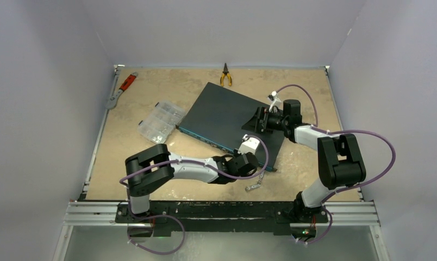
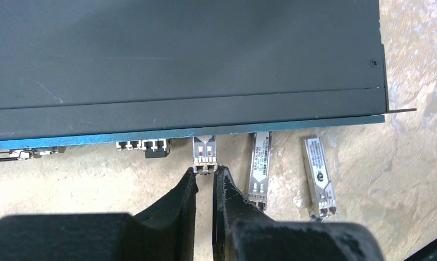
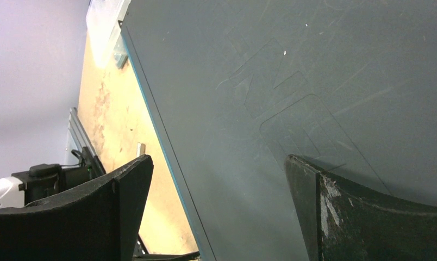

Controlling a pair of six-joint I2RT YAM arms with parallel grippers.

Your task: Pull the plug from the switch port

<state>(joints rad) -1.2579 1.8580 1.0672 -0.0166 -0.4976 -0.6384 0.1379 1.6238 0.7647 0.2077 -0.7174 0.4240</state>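
Note:
The switch (image 1: 227, 114) is a flat dark-teal box lying at an angle on the table, its blue-edged port face toward me. In the left wrist view the switch (image 2: 183, 60) fills the top, and a silver plug (image 2: 204, 152) sticks out of a port in its blue edge. My left gripper (image 2: 205, 171) has its two fingertips closed on the outer end of that plug. It also shows in the top view (image 1: 241, 150) at the switch's near edge. My right gripper (image 3: 219, 163) is open, its fingers spread over the switch's top (image 3: 292, 81) near its right end (image 1: 261, 120).
Two loose silver modules (image 2: 260, 168) (image 2: 319, 174) lie on the table right of the plug. Other connectors (image 2: 151, 147) sit in ports to the left. A clear compartment box (image 1: 161, 122), a red wrench (image 1: 121, 89) and yellow pliers (image 1: 225, 76) lie further off.

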